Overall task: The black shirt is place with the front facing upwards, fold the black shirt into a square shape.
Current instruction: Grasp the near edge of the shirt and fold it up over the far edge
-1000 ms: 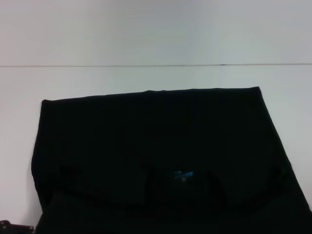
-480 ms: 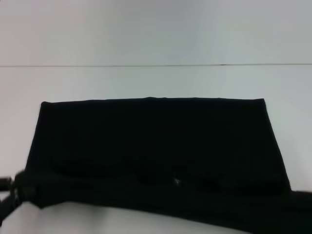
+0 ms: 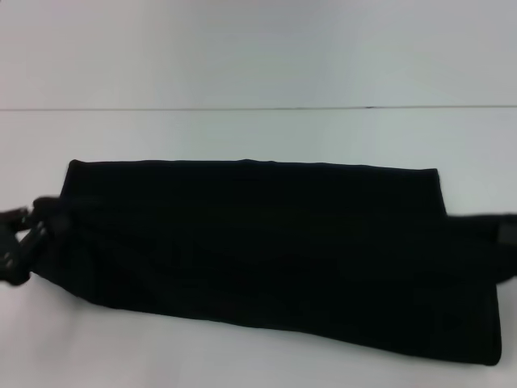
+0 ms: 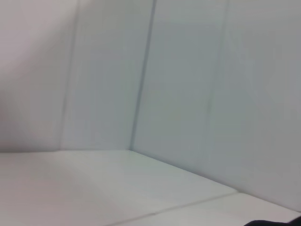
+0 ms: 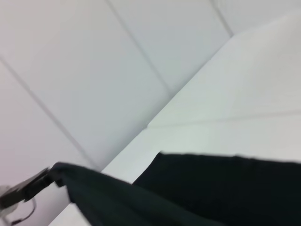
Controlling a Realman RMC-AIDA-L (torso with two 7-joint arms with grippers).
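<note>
table (image 3: 242, 133): white, one thin seam across | wall (image 4: 188, 84): pale panels, vertical joints | light: even

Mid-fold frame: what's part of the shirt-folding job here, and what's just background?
Job:
- black shirt, near edge lifted and carried toward the far edge
- left gripper, at the shirt's left end
- right gripper, at its right end

Not part of it:
- white table
- white panelled wall behind
</note>
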